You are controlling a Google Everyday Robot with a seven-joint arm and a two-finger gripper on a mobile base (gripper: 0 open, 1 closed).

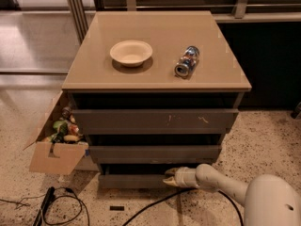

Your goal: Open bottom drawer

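The bottom drawer [131, 181] is the lowest of three grey-brown fronts of the cabinet, plain and unmarked, low near the floor. A dark gap shows above its top edge. My gripper [167, 178] comes in from the lower right on a white arm [221, 182] and its tip sits at the drawer's top edge, right of centre. The middle drawer [155, 153] and the scratched top drawer [155, 120] sit above it.
A cream bowl [131, 52] and a can on its side [186, 61] lie on the cabinet top [155, 79]. An open cardboard box [57, 142] of items stands at the cabinet's left. Black cables [66, 206] lie on the speckled floor in front.
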